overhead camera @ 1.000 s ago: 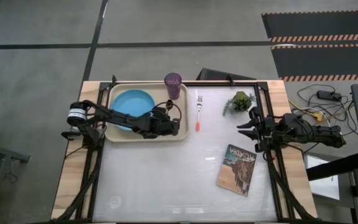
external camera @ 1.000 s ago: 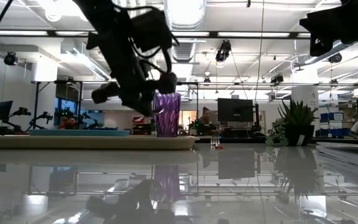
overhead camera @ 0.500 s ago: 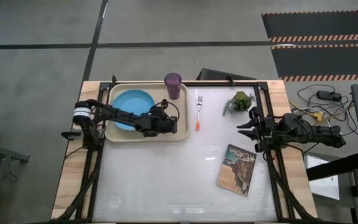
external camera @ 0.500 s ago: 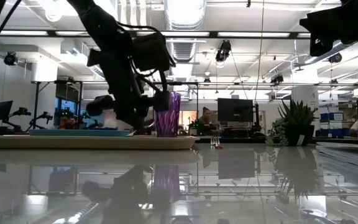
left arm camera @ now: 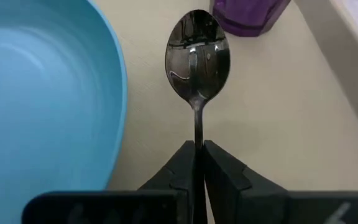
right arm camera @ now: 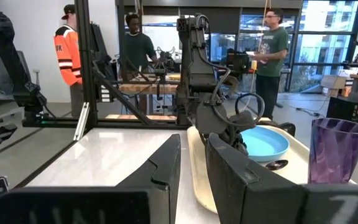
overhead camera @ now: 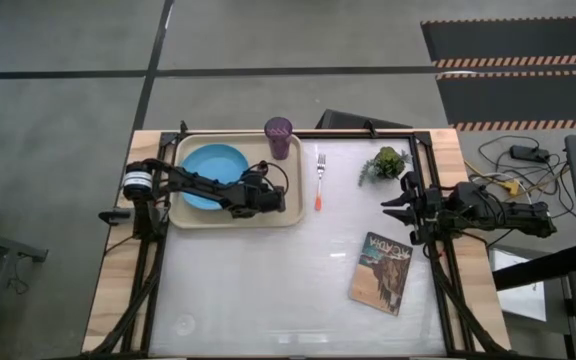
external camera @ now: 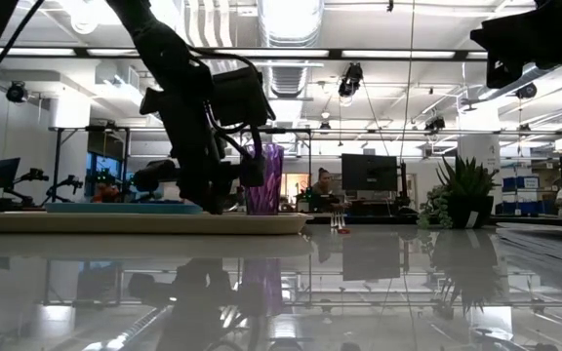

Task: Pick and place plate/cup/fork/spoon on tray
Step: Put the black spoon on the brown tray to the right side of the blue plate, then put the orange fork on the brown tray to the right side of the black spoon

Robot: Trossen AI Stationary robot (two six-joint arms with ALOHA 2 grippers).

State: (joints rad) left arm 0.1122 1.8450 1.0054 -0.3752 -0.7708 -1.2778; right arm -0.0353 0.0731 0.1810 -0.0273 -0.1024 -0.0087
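Note:
The cream tray [overhead camera: 290, 210] lies at the table's far left. The light-blue plate [overhead camera: 211, 160] lies flat in it, and the purple cup [overhead camera: 278, 136] stands upright at its far right corner. My left gripper [left arm camera: 199, 146] is over the tray between plate and cup, shut on the dark spoon [left arm camera: 197, 53]. The orange-handled fork [overhead camera: 320, 176] lies flat on the table right of the tray. My right gripper [right arm camera: 193, 168] is open and empty at the table's right side [overhead camera: 400, 205]. My left gripper pinches the spoon's thin handle [left arm camera: 198, 134] between its two fingers. The spoon sticks out ahead along the fingers, bowl [left arm camera: 197, 53] hollow side up, toward the cup. The bowl is low over the tray floor beside the plate's rim [right arm camera: 277, 165]; whether it touches, I cannot tell.
A small green potted plant [overhead camera: 386, 162] stands at the far right. A book with a picture cover [overhead camera: 381, 272] lies on the table's right near part. People stand in the room beyond the table [right arm camera: 135, 46].
My left gripper has gone down toward the tray floor and a little toward the plate, still shut on the spoon. The spoon has come down with it, from above the tray to just over its floor.

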